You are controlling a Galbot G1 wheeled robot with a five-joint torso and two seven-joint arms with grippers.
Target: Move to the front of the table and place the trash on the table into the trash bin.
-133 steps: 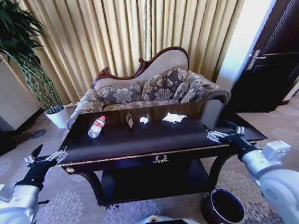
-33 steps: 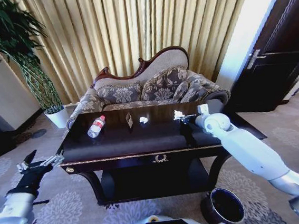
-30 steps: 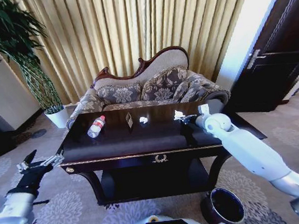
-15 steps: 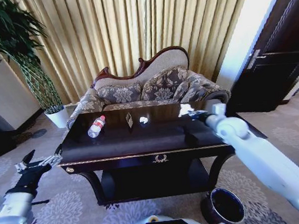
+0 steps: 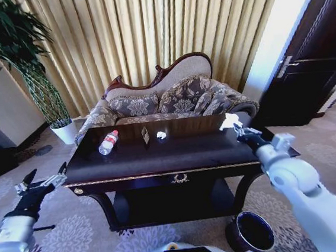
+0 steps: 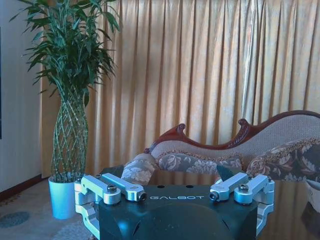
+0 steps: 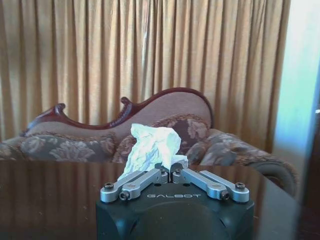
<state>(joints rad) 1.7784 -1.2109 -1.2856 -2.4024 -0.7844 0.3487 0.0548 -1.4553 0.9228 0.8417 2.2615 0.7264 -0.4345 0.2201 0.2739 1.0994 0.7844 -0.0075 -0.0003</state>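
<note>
Pinching the crumpled white paper wad (image 7: 151, 146), my right gripper (image 5: 238, 126) hovers above the table's right end — round dark bin (image 5: 251, 232) lies near, below; left gripper (image 5: 42, 180) idle, fingers spread.

Patterned sofa (image 5: 166, 102) before golden curtains (image 5: 147, 32)

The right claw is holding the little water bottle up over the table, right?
Not quite. The right claw is holding a crumpled white paper wad up over the table, as the right wrist view shows. The little water bottle lies on the table's left part.
</note>
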